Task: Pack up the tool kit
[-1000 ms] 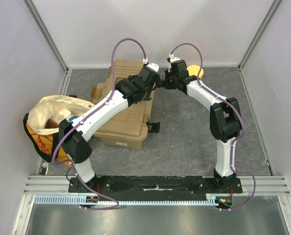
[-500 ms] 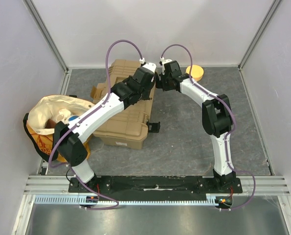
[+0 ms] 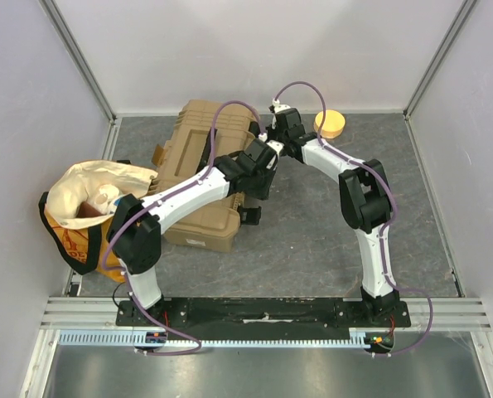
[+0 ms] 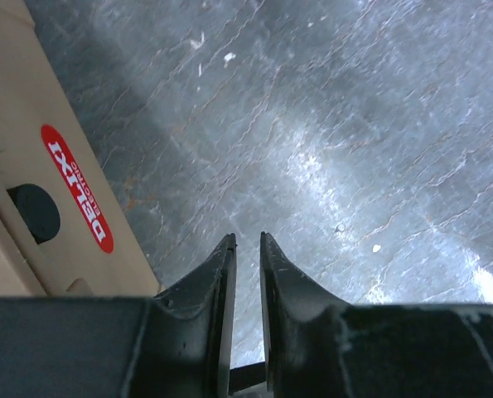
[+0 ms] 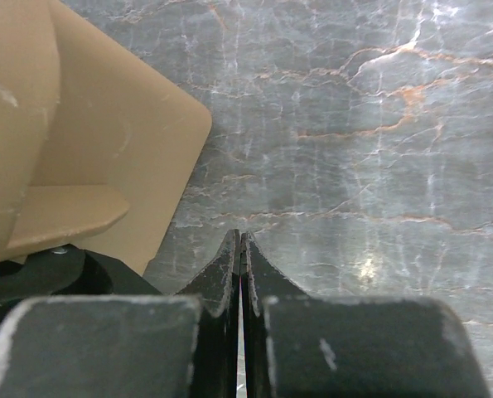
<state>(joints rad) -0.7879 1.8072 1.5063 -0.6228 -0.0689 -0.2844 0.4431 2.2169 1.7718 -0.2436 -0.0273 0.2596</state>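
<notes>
- The tan toolbox of the kit is seen lying left of centre on the grey table, lid down, with the left arm stretched across it
- No screwdriver or hammer is spotted loose, so the filling is judged done; a black latch is seen jutting from the right side, so fastening is judged left
- The left gripper is shown a sliver apart, nothing gripped, just off the box edge with the red label
- The right gripper is shown pinched fully together, empty, beside a rounded box corner
- Only from above are the cloth bag and a yellow disc taken in; finger gaps are read only from the wrist views
</notes>
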